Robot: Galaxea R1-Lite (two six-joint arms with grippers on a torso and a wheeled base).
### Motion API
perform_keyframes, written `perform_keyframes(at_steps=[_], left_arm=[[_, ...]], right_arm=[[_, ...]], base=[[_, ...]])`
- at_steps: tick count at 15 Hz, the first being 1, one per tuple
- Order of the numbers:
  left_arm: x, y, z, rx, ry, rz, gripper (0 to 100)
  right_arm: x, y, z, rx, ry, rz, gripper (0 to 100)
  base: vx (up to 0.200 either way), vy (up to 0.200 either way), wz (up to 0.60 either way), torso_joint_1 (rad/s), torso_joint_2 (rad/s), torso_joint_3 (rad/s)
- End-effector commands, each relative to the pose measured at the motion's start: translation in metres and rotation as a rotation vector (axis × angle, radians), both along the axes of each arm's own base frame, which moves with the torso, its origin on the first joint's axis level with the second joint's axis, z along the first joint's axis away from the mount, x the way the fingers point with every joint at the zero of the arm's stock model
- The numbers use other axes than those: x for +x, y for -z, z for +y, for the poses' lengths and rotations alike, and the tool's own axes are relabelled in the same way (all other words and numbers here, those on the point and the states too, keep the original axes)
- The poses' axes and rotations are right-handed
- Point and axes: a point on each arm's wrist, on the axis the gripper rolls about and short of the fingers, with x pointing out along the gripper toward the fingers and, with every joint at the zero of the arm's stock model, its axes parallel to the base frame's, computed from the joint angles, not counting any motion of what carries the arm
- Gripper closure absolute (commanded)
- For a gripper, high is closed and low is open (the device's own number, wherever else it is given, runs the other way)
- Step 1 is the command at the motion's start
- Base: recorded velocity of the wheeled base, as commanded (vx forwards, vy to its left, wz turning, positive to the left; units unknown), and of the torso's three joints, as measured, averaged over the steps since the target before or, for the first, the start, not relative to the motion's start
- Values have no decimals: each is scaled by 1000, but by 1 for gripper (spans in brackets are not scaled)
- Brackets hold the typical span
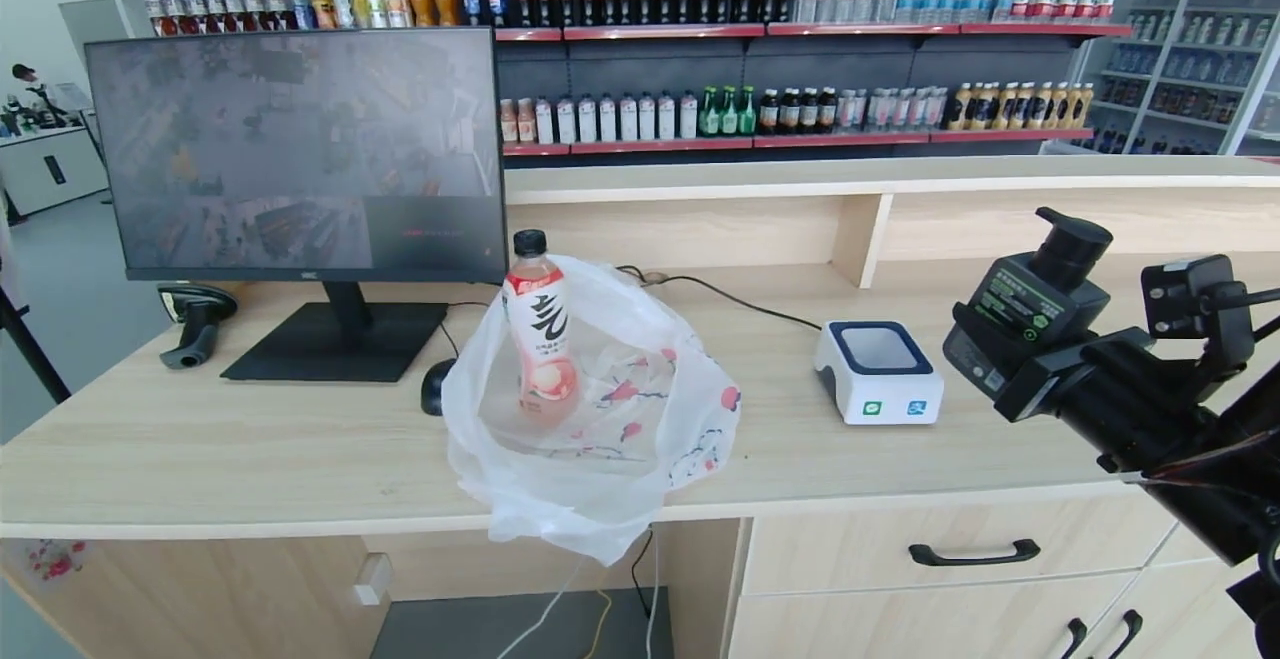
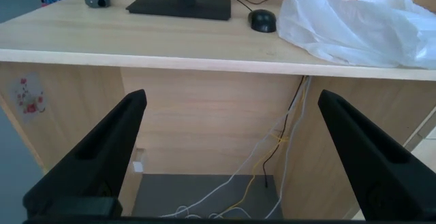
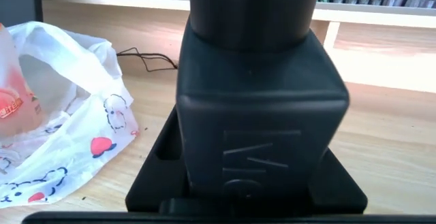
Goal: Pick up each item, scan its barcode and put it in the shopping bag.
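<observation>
A dark square bottle (image 1: 1025, 324) with a black cap and a green label is tilted above the counter's right end, with my right gripper (image 1: 1050, 379) shut on it. Up close in the right wrist view, the dark bottle (image 3: 259, 101) hides most of that gripper (image 3: 245, 200). The white box scanner (image 1: 878, 371) sits on the counter just left of the bottle. A white shopping bag (image 1: 600, 409) stands open mid-counter with a peach drink bottle (image 1: 540, 339) upright inside it. My left gripper (image 2: 231, 101) is open and holds nothing, in front of the counter's front edge, left of the bag (image 2: 354, 20).
A monitor (image 1: 300, 154) stands at the left rear, with a handheld scanner (image 1: 195, 324) beside it and a mouse (image 1: 435, 387) by the bag. A raised ledge runs behind the counter. Cables (image 2: 272, 156) hang under it. Drawers (image 1: 975, 554) sit below right.
</observation>
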Motion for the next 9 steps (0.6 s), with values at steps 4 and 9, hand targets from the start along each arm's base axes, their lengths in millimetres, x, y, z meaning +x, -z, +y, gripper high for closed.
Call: perform_keyframes(at_steps=[4,9], left_arm=[[0,0,0,-1,-1,-2,0],[0,0,0,1,-1,-2,0]], right_arm=[[0,1,1,-2,-5,6,100],[0,3,1,-4,-6,15,100]], base=[[0,0,600,5,-1,1],[0,0,600,1,6,2]])
